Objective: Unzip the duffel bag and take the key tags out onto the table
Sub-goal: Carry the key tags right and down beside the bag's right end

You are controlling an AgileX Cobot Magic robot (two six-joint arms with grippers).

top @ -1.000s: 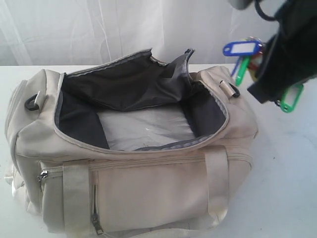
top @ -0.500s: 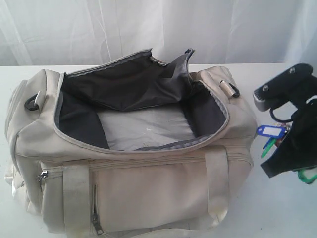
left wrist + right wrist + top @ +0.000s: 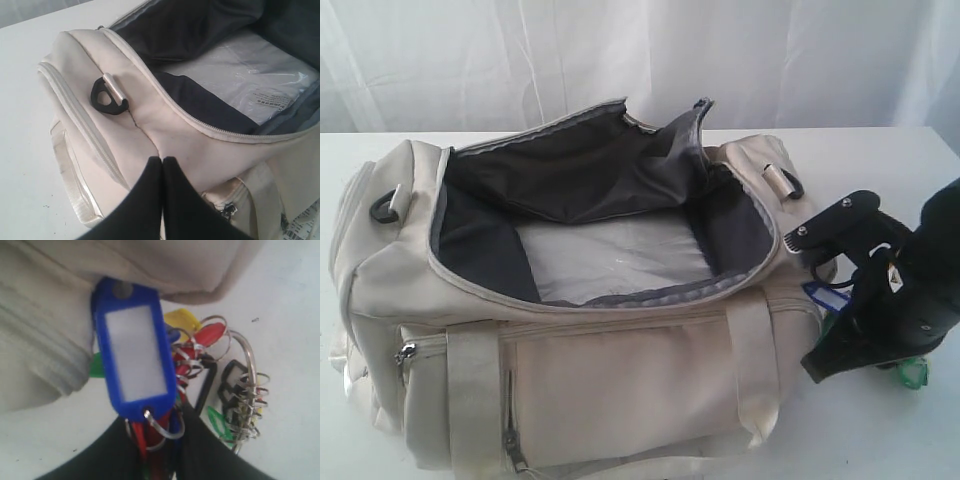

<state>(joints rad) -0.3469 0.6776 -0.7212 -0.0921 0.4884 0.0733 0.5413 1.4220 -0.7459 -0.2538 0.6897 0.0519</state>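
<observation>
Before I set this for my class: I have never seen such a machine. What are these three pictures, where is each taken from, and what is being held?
It is a robot with two arms, each ending in a two-fingered gripper. The wide picture comes from a camera off the arms and shows an unzipped cream duffel bag lying on a white table. The other two come from cameras on the wrists. One looks along the left gripper, which is shut, holds nothing and is close to the bag's end. The other shows the right gripper clamped on a bunch of coloured key tags, outside the bag.
</observation>
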